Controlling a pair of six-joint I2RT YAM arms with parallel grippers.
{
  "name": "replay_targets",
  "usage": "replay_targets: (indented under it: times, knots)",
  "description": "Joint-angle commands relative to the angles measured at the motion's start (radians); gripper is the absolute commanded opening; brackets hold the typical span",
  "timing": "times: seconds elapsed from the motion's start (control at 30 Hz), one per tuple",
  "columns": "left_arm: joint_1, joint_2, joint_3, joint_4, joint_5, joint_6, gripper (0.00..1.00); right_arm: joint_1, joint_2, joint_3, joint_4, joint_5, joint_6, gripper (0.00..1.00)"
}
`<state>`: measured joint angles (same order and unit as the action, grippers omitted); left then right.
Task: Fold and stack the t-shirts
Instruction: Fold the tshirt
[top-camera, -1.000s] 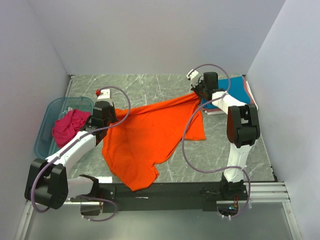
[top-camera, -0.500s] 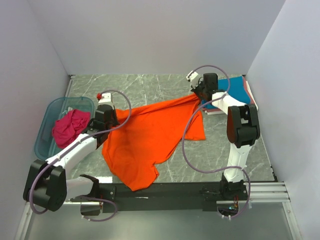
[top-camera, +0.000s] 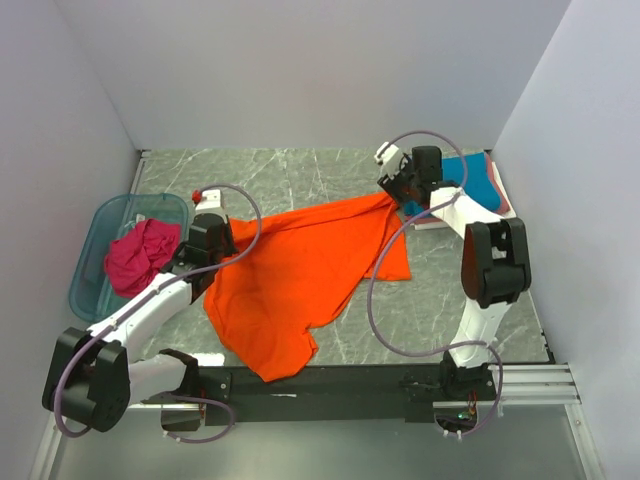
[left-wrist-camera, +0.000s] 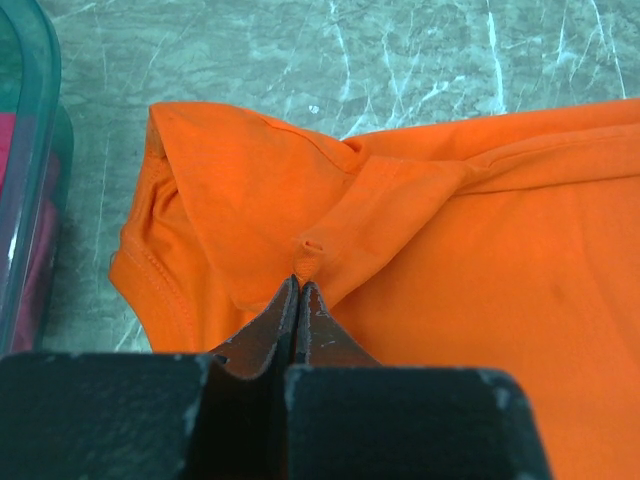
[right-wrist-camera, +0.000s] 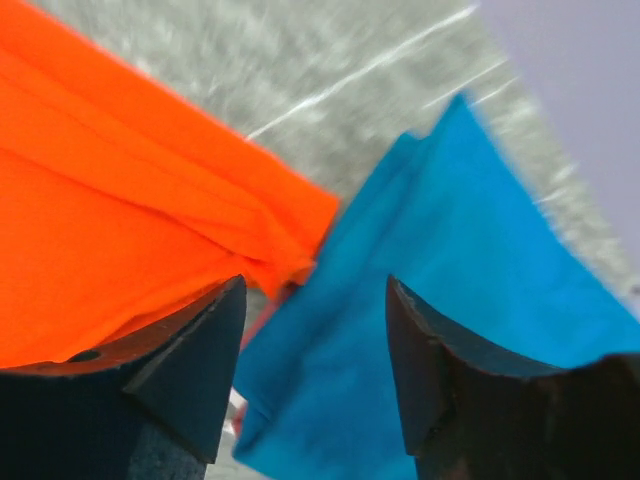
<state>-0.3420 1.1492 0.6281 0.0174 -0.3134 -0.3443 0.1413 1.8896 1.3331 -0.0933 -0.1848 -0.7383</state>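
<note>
Left gripper (left-wrist-camera: 298, 287) clamped on the orange t-shirt (left-wrist-camera: 480, 260) by its sleeve, limp cloth likely to sag, right gripper (right-wrist-camera: 313, 292) gaping empty near the far corner

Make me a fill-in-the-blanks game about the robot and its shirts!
The left arm's jaws are pinching a t-shirt coloured ___.
The right arm's jaws are ___, with nothing between them.
The magenta t-shirt lies inside the blue plastic ___.
Missing words: orange, open, tub.
</note>
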Motion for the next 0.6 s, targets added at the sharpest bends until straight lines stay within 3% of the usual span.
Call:
replay_targets:
  times: [0.0, 0.57]
  knots:
    - [-0.005, -0.040, -0.013, 0.015, -0.013, -0.018, 0.00, -0.009, -0.112, -0.003, 0.007, -0.031, 0.007, 0.67]
    - [-0.023, -0.078, -0.064, 0.009, 0.016, -0.061, 0.00, -0.025, -0.288, -0.156, -0.029, -0.165, 0.088, 0.68]
